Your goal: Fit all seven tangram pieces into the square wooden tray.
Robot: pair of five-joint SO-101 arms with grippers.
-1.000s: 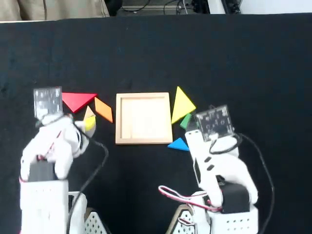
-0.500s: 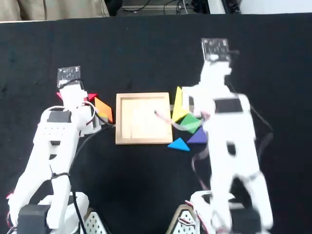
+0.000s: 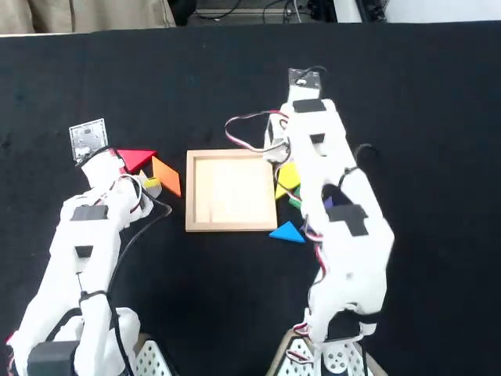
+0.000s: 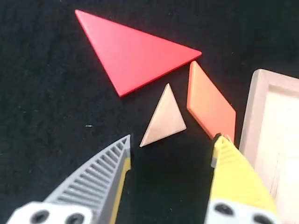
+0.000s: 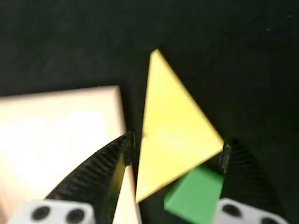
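Note:
The square wooden tray (image 3: 231, 190) lies mid-table with nothing in it. My left gripper (image 4: 173, 140) is open just short of a small tan triangle (image 4: 164, 119), which lies between its fingertips' line and the big red triangle (image 4: 135, 56). An orange parallelogram (image 4: 210, 102) lies beside the tray's rim (image 4: 261, 116). My right gripper (image 5: 177, 143) is open with a finger on each side of the big yellow triangle (image 5: 173, 130). A green piece (image 5: 194, 196) touches that triangle's edge. The blue triangle (image 3: 288, 232) lies off the tray's near right corner. A purple piece (image 3: 327, 202) peeks out from under the right arm (image 3: 321, 149).
The red triangle (image 3: 135, 159) and the orange parallelogram (image 3: 167, 175) lie left of the tray, with the left arm (image 3: 94, 227) over them. Black cloth covers the table. Cables loop off both arms.
Both arms have come down from folded poses near the table's front and stretched out over the pieces. The right gripper has come down around the yellow triangle; the left one now hangs by the tan triangle.

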